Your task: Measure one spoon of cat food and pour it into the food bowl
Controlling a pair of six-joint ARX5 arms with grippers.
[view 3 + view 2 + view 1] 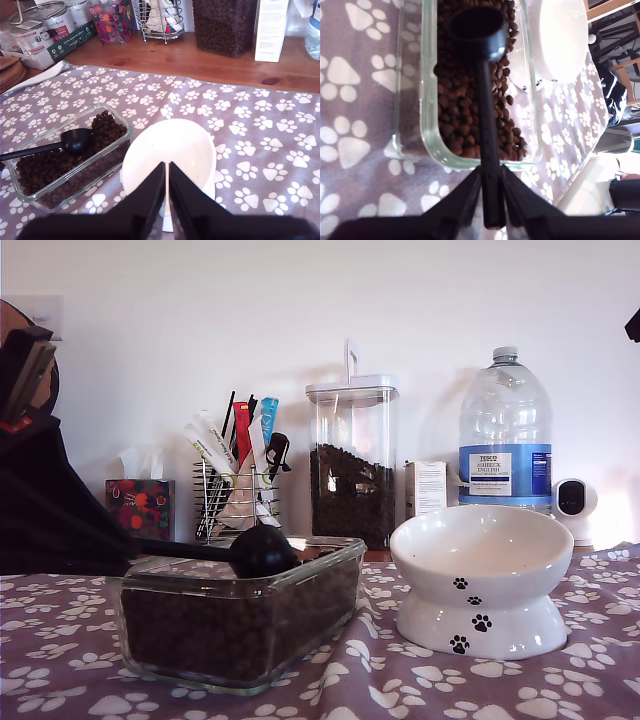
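Exterior view shows a wooden tabletop (210,67) against a plain white wall (150,320), its front part covered by a mauve cloth (600,640) printed with white paw marks. On the cloth a glass dish (340,565) holds the cat food (240,625), and to that view's right, just beside it, stands the bowl (480,585), with nothing in it in the second wrist view. Along the wall stand a tissue box (140,505), a wire rack (235,500) of sachets, a canister (352,460) of kibble, a small carton (426,487), a water bottle (505,430) and a small white camera (573,502). My first hand (493,200) is clamped on the handle of the spoon (480,27), whose cup sits over the kibble in the dish. My second hand (167,172) hangs above the bowl, its fingers (150,195) all but touching and holding nothing.
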